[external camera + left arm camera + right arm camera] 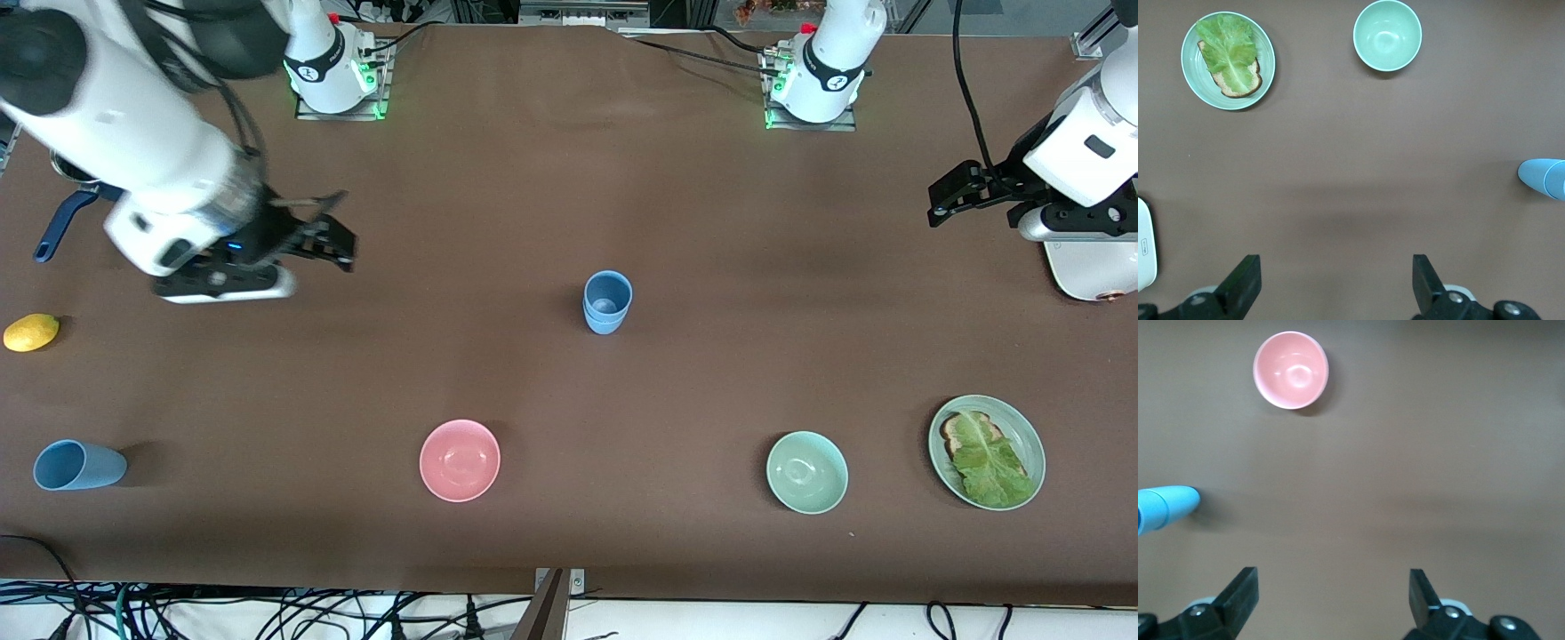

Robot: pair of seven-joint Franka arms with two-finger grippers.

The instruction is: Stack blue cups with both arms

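Two blue cups (608, 302) stand nested upright, one inside the other, at the middle of the table; the stack also shows at the edge of each wrist view (1545, 178) (1165, 507). A third blue cup (78, 465) stands upright near the front edge at the right arm's end. My right gripper (322, 236) (1331, 593) hangs open and empty over bare table, between the stack and its own end. At the left arm's end, my left gripper (949, 197) (1335, 283) is open and empty over bare table.
A pink bowl (460, 460) (1291, 369), a mint-green bowl (807, 472) (1387, 35) and a plate (1022, 425) with bread and lettuce lie along the front. A lemon (31, 332) and a navy pot handle (58, 227) sit at the right arm's end.
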